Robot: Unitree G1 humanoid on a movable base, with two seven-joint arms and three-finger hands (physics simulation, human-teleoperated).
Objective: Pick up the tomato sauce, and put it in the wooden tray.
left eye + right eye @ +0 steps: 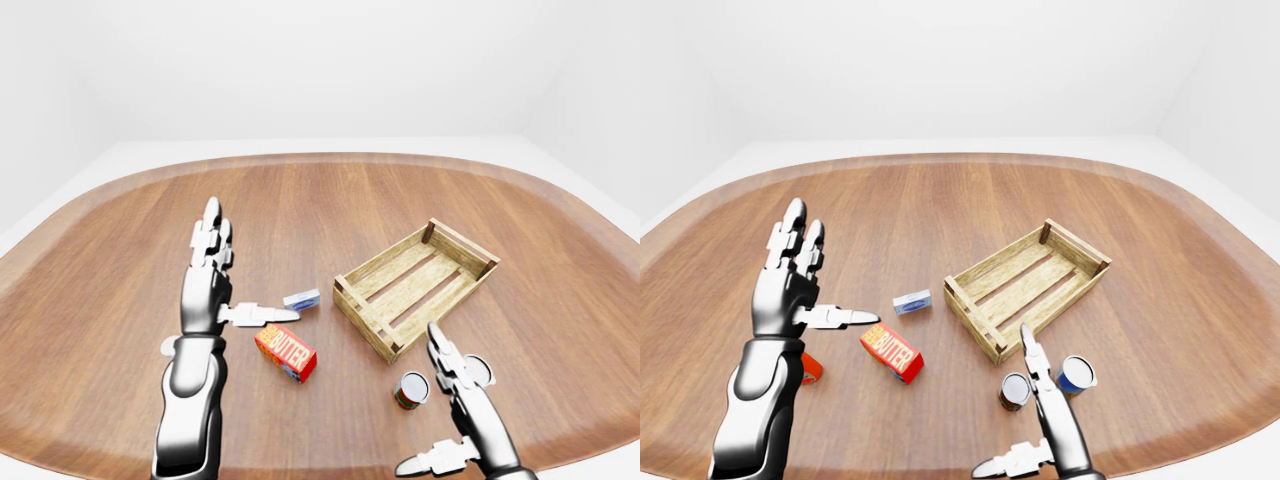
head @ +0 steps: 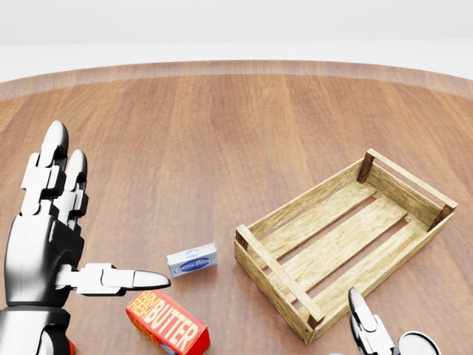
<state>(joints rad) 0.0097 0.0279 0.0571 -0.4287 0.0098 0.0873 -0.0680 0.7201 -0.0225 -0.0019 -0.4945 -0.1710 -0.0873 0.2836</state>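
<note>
white walls and a pale floor ring a broad, rounded wooden desk (image 1: 330, 200) of warm, streaked planks, where the job stands at its opening step: the reach, with nothing yet lifted. the robot's right hand (image 1: 1045, 420) hangs low at the bottom of the right-eye view, its fingers (image 1: 1028, 350) spread wide and empty, one tip pointing up between two small tins. the red-labelled tin (image 1: 1015, 391), a short cylinder with a shiny metal lid, is taken here to be the tomato sauce, though the label is too small to read; it stands upright just left of the hand and near the lower corner of the wooden tray (image 1: 1025, 275). a blue tin (image 1: 1076, 374) of like shape stands just right of the hand. the tray is a slatted crate of rough, pale boards with darker corner posts, open-topped and holding nothing. the left hand (image 1: 210, 290), glossy grey and black metal, is raised well apart from the tins, fingers fanned and thumb pointing toward a small blue-and-white box (image 1: 301, 298). a red butter carton (image 1: 286, 353) lies tilted below it, and a small orange thing (image 1: 811, 368) peeps out beside the left forearm. the next move, by this reading, calls for the right hand to swing left and close round the red tin's smooth, curved wall, which may slip or tip.
</note>
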